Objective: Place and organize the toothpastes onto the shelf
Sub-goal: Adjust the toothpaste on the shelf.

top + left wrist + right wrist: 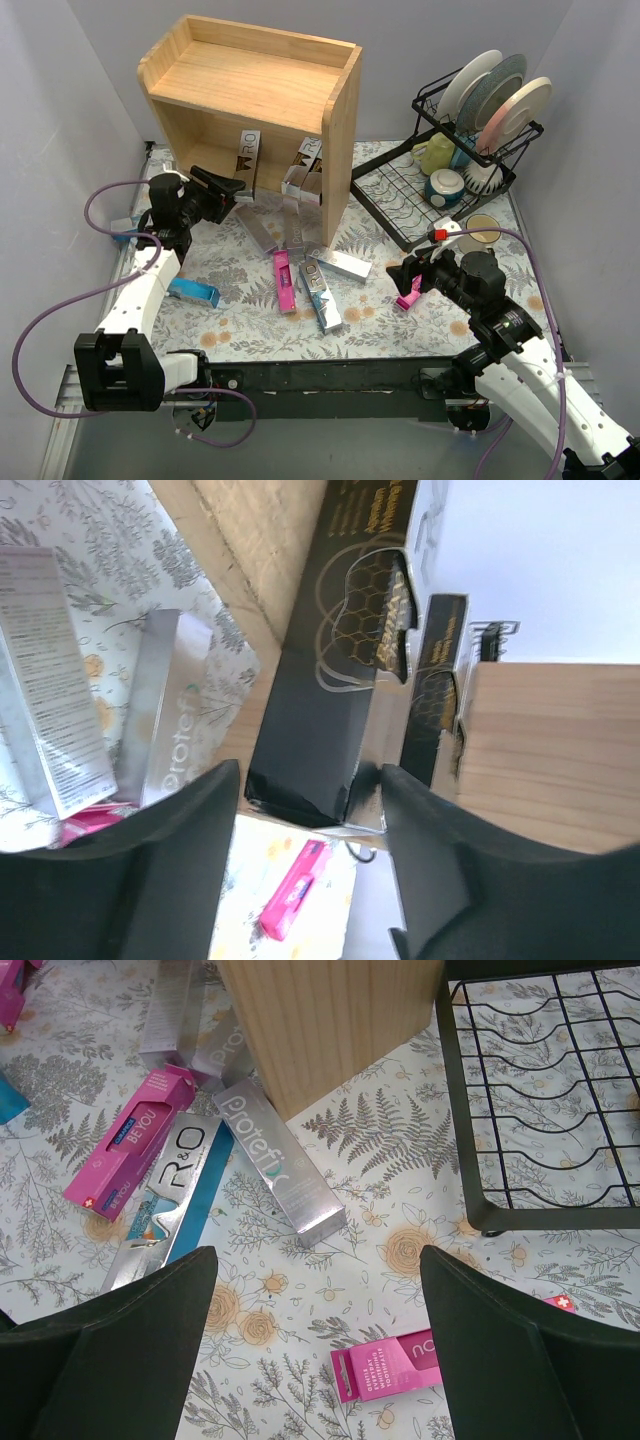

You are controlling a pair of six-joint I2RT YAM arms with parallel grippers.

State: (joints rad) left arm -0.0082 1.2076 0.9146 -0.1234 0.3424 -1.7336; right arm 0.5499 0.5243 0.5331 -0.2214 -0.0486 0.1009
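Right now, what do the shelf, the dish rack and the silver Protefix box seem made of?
Shelf: light unpainted wood, visible grain. Dish rack: thin wire, probably metal, with a smooth black coating. Silver Protefix box: likely cardboard, folded edges, glossy metallic print.

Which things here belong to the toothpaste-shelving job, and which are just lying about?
Job: wooden shelf; black-gold toothpaste box; pink box; silver Protefix box; blue-silver box.
Lying about: dish rack; plates; mugs.
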